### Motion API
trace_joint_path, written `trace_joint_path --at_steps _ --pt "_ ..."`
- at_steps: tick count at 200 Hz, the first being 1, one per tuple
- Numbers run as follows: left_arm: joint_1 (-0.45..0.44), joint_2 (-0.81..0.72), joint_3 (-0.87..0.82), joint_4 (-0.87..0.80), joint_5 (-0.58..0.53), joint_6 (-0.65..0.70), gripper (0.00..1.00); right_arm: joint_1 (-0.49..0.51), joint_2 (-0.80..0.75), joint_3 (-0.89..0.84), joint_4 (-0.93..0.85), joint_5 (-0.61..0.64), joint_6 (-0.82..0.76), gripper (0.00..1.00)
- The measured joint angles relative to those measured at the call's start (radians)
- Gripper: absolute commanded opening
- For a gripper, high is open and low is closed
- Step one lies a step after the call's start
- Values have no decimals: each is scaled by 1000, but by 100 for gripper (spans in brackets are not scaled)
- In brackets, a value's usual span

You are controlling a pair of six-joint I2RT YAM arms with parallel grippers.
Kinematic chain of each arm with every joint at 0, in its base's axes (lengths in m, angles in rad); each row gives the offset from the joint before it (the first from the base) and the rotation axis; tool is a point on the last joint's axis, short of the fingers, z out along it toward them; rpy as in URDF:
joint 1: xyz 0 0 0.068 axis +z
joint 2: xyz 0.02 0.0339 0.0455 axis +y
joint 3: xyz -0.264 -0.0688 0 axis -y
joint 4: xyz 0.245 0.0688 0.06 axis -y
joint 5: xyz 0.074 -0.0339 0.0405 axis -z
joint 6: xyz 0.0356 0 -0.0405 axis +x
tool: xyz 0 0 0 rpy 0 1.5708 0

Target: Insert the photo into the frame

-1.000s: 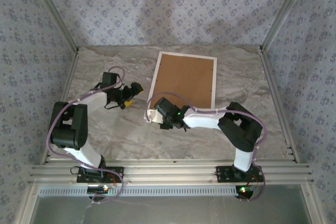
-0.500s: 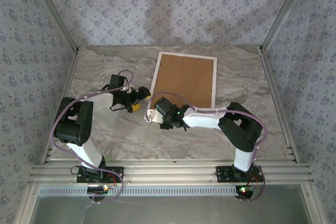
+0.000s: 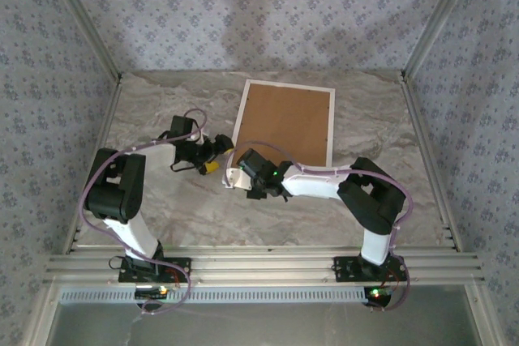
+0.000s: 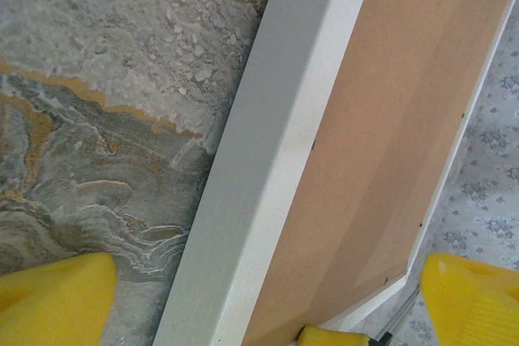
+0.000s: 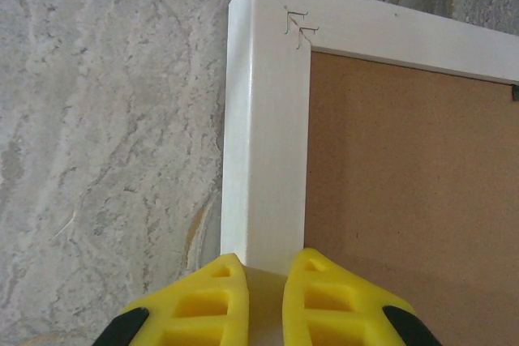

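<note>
The white frame (image 3: pixel 240 123) lies flat at the back middle of the table, with a brown backing board (image 3: pixel 284 123) showing inside its moulding. The photo is hidden. My right gripper (image 3: pixel 237 177) is at the frame's near left corner. In the right wrist view its yellow fingers (image 5: pixel 211 297) are shut on the white moulding (image 5: pixel 263 135), beside the board (image 5: pixel 405 184). My left gripper (image 3: pixel 215 151) stands open at the frame's left side. In the left wrist view the left gripper (image 4: pixel 268 297) straddles the moulding (image 4: pixel 268 143), its yellow fingertips (image 4: pixel 57 293) wide apart.
The marbled table (image 3: pixel 154 111) is walled by patterned fabric on three sides, with metal posts at the corners. Aluminium rails (image 3: pixel 259 269) run along the near edge by the arm bases. Bare table lies left and right of the frame.
My left arm has swung right, bringing its open gripper up to the frame's left edge. The right gripper has stayed on the frame's near corner.
</note>
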Motion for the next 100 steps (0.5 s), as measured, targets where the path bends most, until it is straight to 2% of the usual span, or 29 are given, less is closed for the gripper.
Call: trace_joint_path --at_steps 100 --pt "-9 45 0 97 106 -27 95 0 -16 16 -4 -12 18 0"
